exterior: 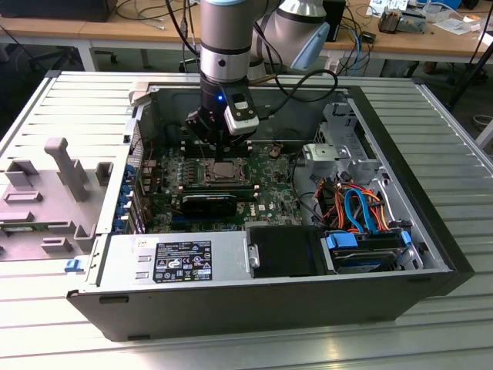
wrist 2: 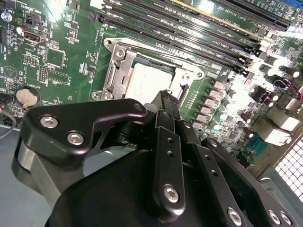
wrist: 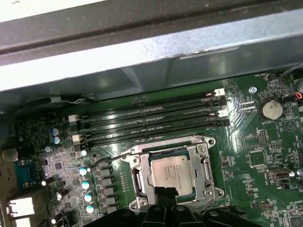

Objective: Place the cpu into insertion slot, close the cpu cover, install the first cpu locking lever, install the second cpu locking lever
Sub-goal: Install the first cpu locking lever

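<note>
gripper [exterior: 222, 145]: upper centre of exterior view, low over socket [wrist: 133, 204]; fingers pressed together, nothing held
tips [wrist: 159, 193]: just at socket edge, over cover rim in both wrist views; touching or a hair above, cannot tell
cpu [wrist: 173, 171]: seated in socket, centre of exterior view; looks flat and square to the frame
cover [wrist: 201, 163]: down over cpu, rim round the chip edges, metal top showing through the window
lever [wrist: 108, 158]: thin wire along socket side, toward capacitors [wrist: 85, 183]; hooked or loose, cannot tell
board [exterior: 269, 202]: flat in open case, middle of exterior view
risk, slip: tips skating off the lever, likely gouging board or knocking capacitors; cause: thin round wire, small contact from closed tips
risk, spring-back: lever popping up if not caught under its hook; cause: spring load, hook hidden from here
risk, pins: pressing cover on a slightly unseated cpu, likely bending socket pins; cause: seating not fully checkable
risk, collision: wrist body clipping case wall [exterior: 173, 116], upper left of exterior view; cause: tight room beside socket
</note>
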You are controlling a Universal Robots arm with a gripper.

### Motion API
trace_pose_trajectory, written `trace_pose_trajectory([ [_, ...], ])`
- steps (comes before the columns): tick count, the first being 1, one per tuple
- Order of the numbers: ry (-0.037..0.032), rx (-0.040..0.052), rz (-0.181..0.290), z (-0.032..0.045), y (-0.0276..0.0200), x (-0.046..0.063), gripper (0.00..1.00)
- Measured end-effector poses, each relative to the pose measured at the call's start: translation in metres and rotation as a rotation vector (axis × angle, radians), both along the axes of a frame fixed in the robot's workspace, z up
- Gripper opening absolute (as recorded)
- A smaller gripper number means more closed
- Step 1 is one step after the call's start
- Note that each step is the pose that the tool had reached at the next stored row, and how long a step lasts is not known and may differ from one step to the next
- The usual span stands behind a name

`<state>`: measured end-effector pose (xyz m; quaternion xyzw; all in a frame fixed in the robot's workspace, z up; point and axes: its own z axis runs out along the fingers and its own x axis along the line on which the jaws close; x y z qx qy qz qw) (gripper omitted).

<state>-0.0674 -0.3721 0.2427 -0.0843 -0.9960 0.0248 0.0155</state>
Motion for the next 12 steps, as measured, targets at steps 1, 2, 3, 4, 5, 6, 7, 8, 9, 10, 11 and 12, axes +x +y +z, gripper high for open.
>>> trace_pose_trajectory([
  [1, 0.0, 0.0, 0.001, 0.0, 0.0, 0.0, 0.11],
  [2, 0.0, 0.0, 0.002, 0.0, 0.0, 0.0, 0.11],
  [3, 0.0, -0.0001, 0.004, 0.0, 0.0, 0.0, 0.11],
  [4, 0.0, 0.0, 0.005, 0.0, 0.0, 0.0, 0.11],
  [5, 0.0, 0.0, 0.007, 0.0, 0.0, 0.0, 0.11],
  [6, 0.0001, 0.0, 0.008, 0.0, 0.0, 0.0, 0.11],
  [7, 0.0, 0.0, 0.009, 0.0, 0.0, 0.0, 0.11],
  [8, 0.0, 0.0, 0.01, 0.0, 0.0, 0.0, 0.11],
  [9, 0.0, -0.0001, 0.012, 0.0, 0.0, 0.0, 0.11],
  [10, 0.0, 0.0, 0.013, 0.0, 0.0, 0.0, 0.11],
  [11, 0.0, 0.0, 0.014, 0.0, 0.0, 0.0, 0.11],
  [12, 0.0, 0.0, 0.015, 0.0, 0.0, 0.0, 0.11],
])
